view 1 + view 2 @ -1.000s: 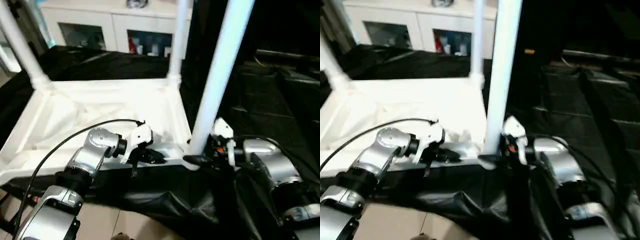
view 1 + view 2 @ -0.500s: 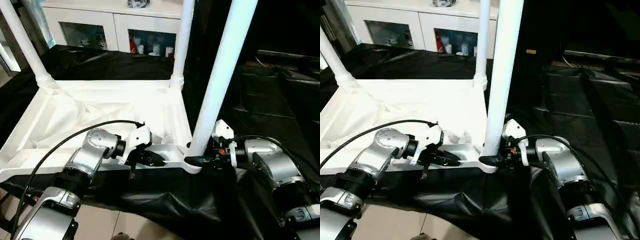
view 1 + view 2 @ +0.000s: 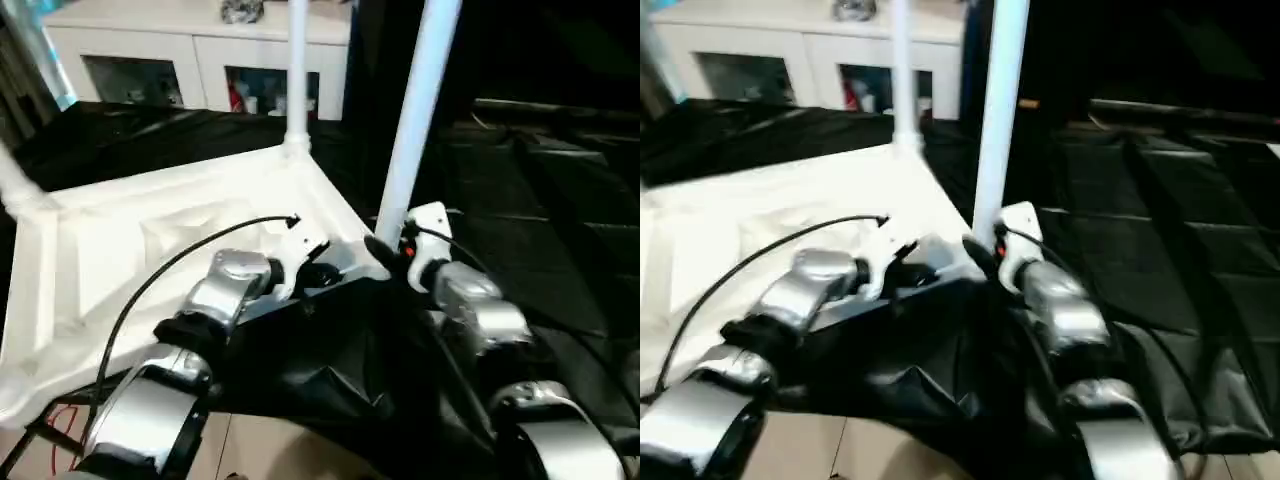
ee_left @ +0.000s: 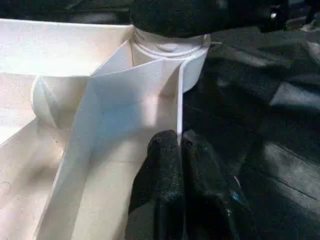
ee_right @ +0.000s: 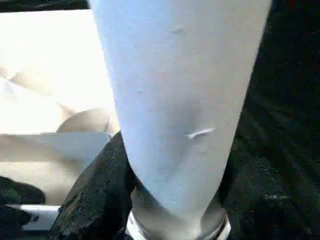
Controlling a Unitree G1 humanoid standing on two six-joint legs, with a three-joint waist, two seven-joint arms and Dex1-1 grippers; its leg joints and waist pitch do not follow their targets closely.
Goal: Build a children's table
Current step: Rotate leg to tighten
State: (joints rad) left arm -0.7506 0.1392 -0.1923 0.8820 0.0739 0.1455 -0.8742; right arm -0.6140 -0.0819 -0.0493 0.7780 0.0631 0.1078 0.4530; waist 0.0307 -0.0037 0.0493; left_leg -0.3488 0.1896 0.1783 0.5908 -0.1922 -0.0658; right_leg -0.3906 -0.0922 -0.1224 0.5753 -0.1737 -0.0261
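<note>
The white table top (image 3: 150,250) lay upside down on black sheeting (image 3: 560,230), its ribbed underside facing up, with a white cabinet (image 3: 180,60) with glass doors behind it. Three white legs rose from its corners: one at the far corner (image 3: 296,75), one at the left edge (image 3: 18,185), and the nearest one (image 3: 415,110) standing upright in the corner socket (image 4: 170,47) closest to the robot.

The right end effector (image 3: 385,250) was clenched around the base of that nearest leg (image 5: 180,100), one black finger (image 5: 95,195) on each side of the tube just above the socket's rim.

The left end effector (image 4: 181,150) pinched the thin near side wall (image 4: 135,100) of the table top just beside the same corner, its black fingers (image 4: 160,180) pressed together on the wall's edge. A black cable (image 3: 190,255) arched over the left forearm.
</note>
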